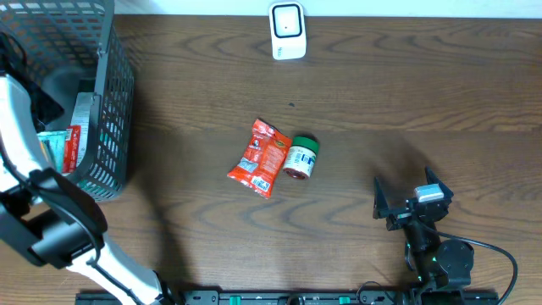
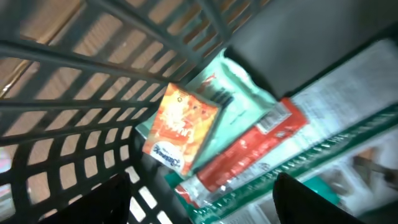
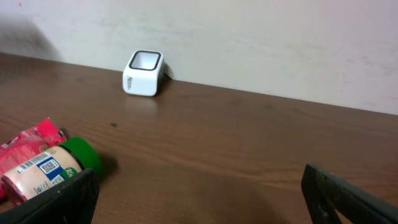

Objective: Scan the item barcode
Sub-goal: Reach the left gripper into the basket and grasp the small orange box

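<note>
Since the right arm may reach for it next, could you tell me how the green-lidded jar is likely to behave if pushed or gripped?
The jar lies on its side, so a push would probably roll it, though the red packet right beside it may block that way. It looks rigid, and its rounded wall could slip out of a pinch.
</note>
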Controlling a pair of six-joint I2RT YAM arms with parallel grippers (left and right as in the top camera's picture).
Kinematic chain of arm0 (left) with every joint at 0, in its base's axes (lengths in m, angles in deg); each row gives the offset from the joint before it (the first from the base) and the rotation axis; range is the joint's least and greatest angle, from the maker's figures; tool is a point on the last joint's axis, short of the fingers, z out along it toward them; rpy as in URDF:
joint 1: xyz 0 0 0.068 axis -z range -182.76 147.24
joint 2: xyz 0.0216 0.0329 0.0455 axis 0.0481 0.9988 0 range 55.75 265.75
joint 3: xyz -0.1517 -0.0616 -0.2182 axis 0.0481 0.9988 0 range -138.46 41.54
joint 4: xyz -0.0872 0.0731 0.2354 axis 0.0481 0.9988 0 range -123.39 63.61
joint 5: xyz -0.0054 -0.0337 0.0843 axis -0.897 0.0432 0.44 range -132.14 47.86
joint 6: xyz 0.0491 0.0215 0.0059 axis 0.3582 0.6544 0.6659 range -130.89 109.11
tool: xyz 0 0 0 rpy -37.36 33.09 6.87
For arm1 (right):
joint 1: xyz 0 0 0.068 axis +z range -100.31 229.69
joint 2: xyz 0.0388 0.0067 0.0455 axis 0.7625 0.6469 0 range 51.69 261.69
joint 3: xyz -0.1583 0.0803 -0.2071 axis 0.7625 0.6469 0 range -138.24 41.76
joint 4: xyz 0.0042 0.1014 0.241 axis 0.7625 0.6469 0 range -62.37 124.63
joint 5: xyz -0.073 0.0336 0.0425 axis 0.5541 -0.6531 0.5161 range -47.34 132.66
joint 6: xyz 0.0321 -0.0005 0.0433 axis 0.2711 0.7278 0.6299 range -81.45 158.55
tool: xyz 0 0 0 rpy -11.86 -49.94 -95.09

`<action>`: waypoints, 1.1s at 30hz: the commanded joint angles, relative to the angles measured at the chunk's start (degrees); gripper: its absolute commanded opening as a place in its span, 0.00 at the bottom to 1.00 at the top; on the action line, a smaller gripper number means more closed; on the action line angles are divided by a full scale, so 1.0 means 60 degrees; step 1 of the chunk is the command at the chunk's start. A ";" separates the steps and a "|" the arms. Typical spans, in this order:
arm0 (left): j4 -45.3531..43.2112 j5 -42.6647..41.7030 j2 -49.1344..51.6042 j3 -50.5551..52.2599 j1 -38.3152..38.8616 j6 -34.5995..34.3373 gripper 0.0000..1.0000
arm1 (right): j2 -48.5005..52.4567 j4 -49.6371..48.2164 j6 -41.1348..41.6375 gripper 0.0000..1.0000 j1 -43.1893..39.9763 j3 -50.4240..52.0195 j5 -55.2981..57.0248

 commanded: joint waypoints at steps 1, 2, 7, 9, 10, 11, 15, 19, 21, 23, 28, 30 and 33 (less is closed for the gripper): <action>-0.0044 0.0969 0.0732 0.0098 -0.0022 0.0157 0.72 | -0.0040 0.0033 0.0084 0.99 -0.0106 0.0007 0.0011; -0.0084 0.1024 0.0929 0.0098 -0.0029 0.0157 0.72 | -0.0040 0.0033 0.0084 0.99 -0.0106 0.0007 0.0011; -0.0160 0.1027 0.1479 0.0098 -0.0186 0.0157 0.64 | -0.0040 0.0033 0.0084 0.99 -0.0106 0.0007 0.0011; -0.0189 0.1027 0.1647 0.0106 -0.0288 0.0157 0.64 | -0.0040 0.0036 0.0084 0.99 -0.0106 0.0007 0.0011; -0.0189 0.1024 0.1759 0.0106 -0.0353 0.0149 0.63 | -0.0040 0.0033 0.0084 0.99 -0.0106 0.0007 0.0011; -0.0193 0.1020 0.1818 0.0124 -0.0393 0.0109 0.63 | -0.0040 0.0033 0.0084 0.99 -0.0106 0.0007 0.0011; -0.0386 0.1020 0.1869 0.0379 -0.0433 0.0066 0.64 | -0.0040 0.0033 0.0084 0.99 -0.0106 0.0007 0.0011; -0.0900 0.1016 0.1869 0.1031 -0.0514 -0.0135 0.63 | -0.0040 0.0033 0.0084 0.99 -0.0106 0.0007 0.0011; -0.1129 0.1020 0.1869 0.1319 -0.0514 -0.0135 0.58 | -0.0040 0.0033 0.0084 0.99 -0.0106 0.0007 0.0011; -0.1304 0.1016 0.1869 0.1570 -0.0514 -0.0138 0.50 | -0.0040 0.0033 0.0084 0.99 -0.0106 0.0007 0.0011; -0.1253 0.1013 0.1832 0.1559 -0.0514 -0.0138 0.28 | -0.0040 0.0033 0.0084 0.99 -0.0106 0.0007 0.0011; -0.1158 0.0958 0.1730 0.1504 -0.0514 -0.0138 0.20 | -0.0040 0.0033 0.0084 0.99 -0.0106 0.0007 0.0011; -0.1191 0.0543 0.1220 0.1490 -0.0514 -0.0142 0.08 | -0.0040 0.0033 0.0084 0.99 -0.0106 0.0007 0.0011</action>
